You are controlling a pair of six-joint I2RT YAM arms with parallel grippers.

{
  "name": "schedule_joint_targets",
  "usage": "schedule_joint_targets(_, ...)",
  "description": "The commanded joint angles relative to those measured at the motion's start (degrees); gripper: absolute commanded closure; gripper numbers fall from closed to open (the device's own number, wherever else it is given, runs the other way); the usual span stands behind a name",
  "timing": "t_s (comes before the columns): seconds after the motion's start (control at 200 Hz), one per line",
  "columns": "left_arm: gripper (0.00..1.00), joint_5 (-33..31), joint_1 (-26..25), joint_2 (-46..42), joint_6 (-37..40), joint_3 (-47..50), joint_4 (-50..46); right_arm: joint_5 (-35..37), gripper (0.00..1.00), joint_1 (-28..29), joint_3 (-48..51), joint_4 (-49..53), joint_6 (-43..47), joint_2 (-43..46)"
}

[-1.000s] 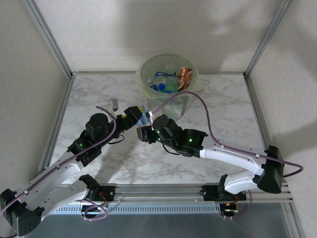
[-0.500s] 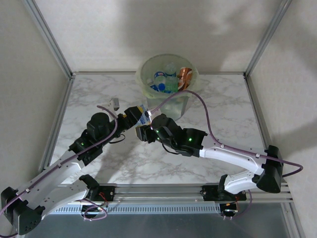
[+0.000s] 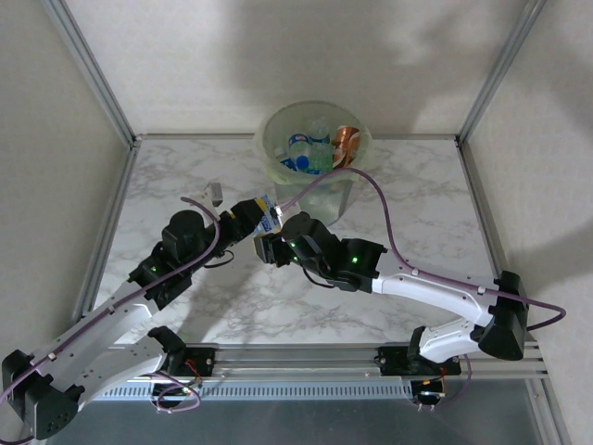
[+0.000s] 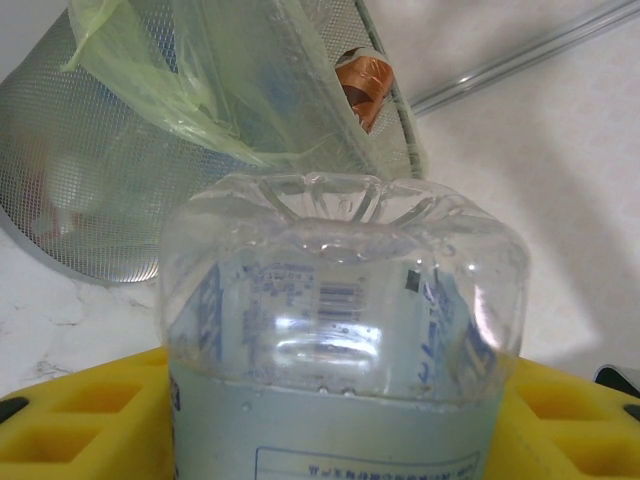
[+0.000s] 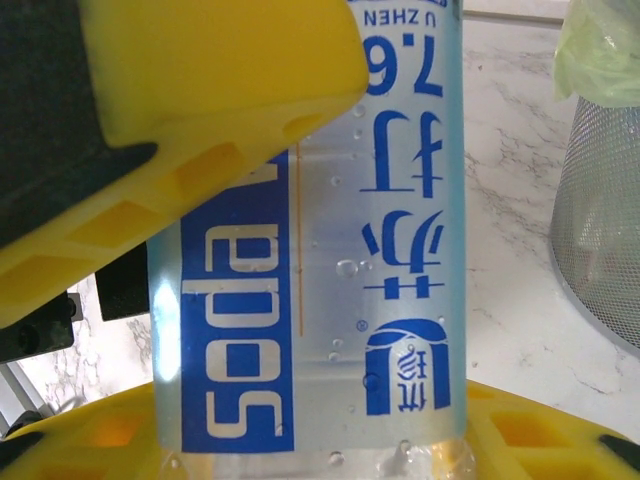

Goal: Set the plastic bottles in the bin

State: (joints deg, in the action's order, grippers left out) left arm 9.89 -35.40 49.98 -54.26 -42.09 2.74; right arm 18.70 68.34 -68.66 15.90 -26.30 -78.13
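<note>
Left claw (image 3: 258, 219) is clamped on a clear blue-label bottle (image 3: 269, 216), held over the table (image 3: 417, 204) just short of the bin. Right claw (image 3: 271, 243) has its yellow pads (image 5: 560, 430) snug on both sides of the same bottle. Bin (image 3: 357, 148), lined with a green bag (image 4: 180, 90), has blue-label bottles (image 3: 304, 153) and an orange one (image 3: 346, 141) in it.

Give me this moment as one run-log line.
left pincer: shut on bottle | right pincer: shut on same bottle | bottle: near bin, not yet inside | bin: partly filled

marble tabletop (image 3: 435, 213) | aluminium frame posts (image 3: 90, 69) | near-edge rail (image 3: 306, 353) | beige walls (image 3: 232, 65)
</note>
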Motion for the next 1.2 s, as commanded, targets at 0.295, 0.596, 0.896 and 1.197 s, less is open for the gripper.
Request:
schedule_joint_targets(0.295,0.45,-3.6,3.3,4.6,3.9,-11.7,-7.5,18.2,0.08,0.5,-2.4,7.0,-1.3,9.3)
schedule_joint_targets(0.596,0.45,-3.6,4.5,24.1,11.2,-38.7,-14.3,25.3,0.06,-4.0,-1.1,14.5,-9.1,20.6)
schedule_joint_targets(0.896,0.47,-0.7,5.9,53.5,15.2,-79.5,-35.0,25.6,0.08,-5.2,1.7,17.6,-13.4,25.9)
schedule_joint_targets(1.197,0.50,-0.9,8.8,64.8,12.5,-91.3,-44.4,26.8,0.08,-6.5,1.2,19.9,-12.1,28.1)
